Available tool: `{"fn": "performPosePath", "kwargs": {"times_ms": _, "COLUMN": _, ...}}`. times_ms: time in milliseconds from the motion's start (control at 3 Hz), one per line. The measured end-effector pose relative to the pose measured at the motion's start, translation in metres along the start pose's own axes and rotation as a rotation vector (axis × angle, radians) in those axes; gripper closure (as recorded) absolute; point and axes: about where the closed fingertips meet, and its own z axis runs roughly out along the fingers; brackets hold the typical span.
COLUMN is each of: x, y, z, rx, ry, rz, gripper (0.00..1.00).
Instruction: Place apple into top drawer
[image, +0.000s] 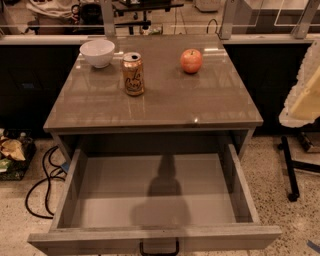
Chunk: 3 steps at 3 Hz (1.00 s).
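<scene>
The apple (191, 60), small, round and red-orange with a short stem, sits on the glossy grey-brown countertop (170, 100) toward its back right. The top drawer (155, 200) is pulled wide open below the counter's front edge; its flat grey bottom holds nothing, and a dark loop handle (159, 248) shows on its front panel. My gripper (303, 97) is the pale shape at the right edge of the view, to the right of the counter and well apart from the apple and the drawer.
An orange-gold drink can (133, 74) stands upright left of the apple. A white bowl (97, 52) sits at the counter's back left. Black cables (45, 185) lie on the speckled floor at the left. A dark stand on wheels (291, 170) is at the right.
</scene>
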Motion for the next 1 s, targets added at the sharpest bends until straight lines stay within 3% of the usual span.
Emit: {"fn": "performPosePath", "kwargs": {"times_ms": 1000, "x": 0.0007, "y": -0.0051, "z": 0.0027, "rx": 0.026, "ry": -0.01, "rz": 0.016, "gripper": 0.0}}
